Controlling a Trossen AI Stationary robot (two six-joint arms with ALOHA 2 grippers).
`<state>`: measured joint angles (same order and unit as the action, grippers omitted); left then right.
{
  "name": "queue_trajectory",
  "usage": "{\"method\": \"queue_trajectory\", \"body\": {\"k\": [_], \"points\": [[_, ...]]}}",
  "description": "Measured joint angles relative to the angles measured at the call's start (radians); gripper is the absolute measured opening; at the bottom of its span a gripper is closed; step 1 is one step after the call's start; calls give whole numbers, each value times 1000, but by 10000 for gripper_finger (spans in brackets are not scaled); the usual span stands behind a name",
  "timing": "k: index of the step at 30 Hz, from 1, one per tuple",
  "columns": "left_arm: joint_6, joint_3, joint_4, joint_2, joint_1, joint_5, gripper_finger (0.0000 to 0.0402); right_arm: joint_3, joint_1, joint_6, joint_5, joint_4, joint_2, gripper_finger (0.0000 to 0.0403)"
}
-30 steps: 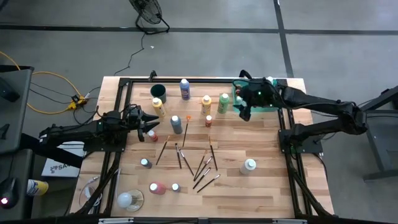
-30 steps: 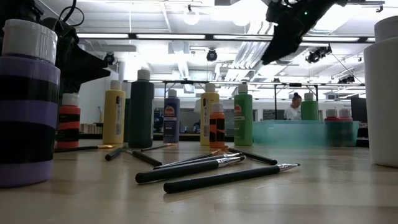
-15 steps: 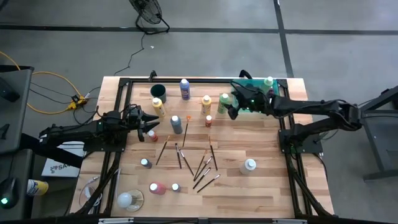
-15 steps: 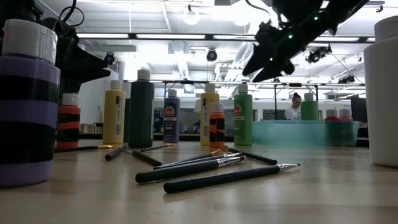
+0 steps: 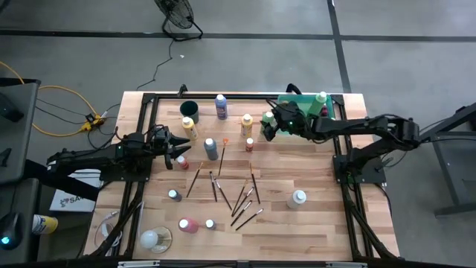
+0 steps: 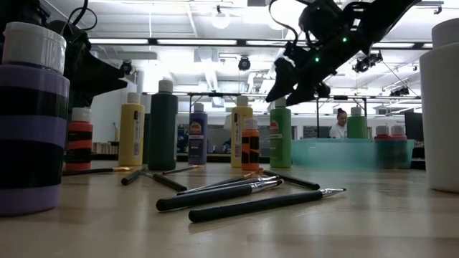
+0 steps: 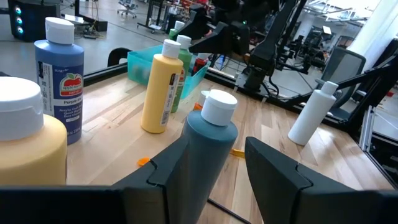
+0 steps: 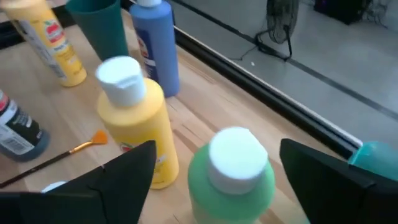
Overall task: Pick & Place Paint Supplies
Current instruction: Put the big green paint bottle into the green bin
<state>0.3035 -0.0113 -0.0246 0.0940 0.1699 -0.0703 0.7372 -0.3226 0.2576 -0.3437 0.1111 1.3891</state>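
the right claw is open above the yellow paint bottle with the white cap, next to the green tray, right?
Not quite. The right wrist view shows the open right claw over the green paint bottle with the white cap; the yellow bottle stands beside it.

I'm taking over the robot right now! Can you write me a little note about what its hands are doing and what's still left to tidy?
Right gripper: open, hovering just above the green plastic paint bottle with a white cap, not gripping it.
Left gripper: open and empty at the table's left side, facing the dark teal bottle.
Done: a few bottles stand in the translucent green tray.
Left: the other paint bottles and the thin dark-handled paintbrushes are out on the wooden table.
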Motion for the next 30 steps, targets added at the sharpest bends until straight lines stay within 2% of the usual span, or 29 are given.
{"method": "queue_trajectory", "body": {"k": [5, 18, 25, 30], "points": [[0, 0, 0, 0, 0, 0, 152, 0, -1, 33, -32, -1, 7, 272], [0, 0, 0, 0, 0, 0, 152, 0, -1, 127, -35, -1, 7, 120], [0, 0, 0, 0, 0, 0, 152, 0, -1, 222, -26, 2, 6, 114], [0, 0, 0, 0, 0, 0, 152, -1, 0, 279, -87, -17, -28, 117]]}}
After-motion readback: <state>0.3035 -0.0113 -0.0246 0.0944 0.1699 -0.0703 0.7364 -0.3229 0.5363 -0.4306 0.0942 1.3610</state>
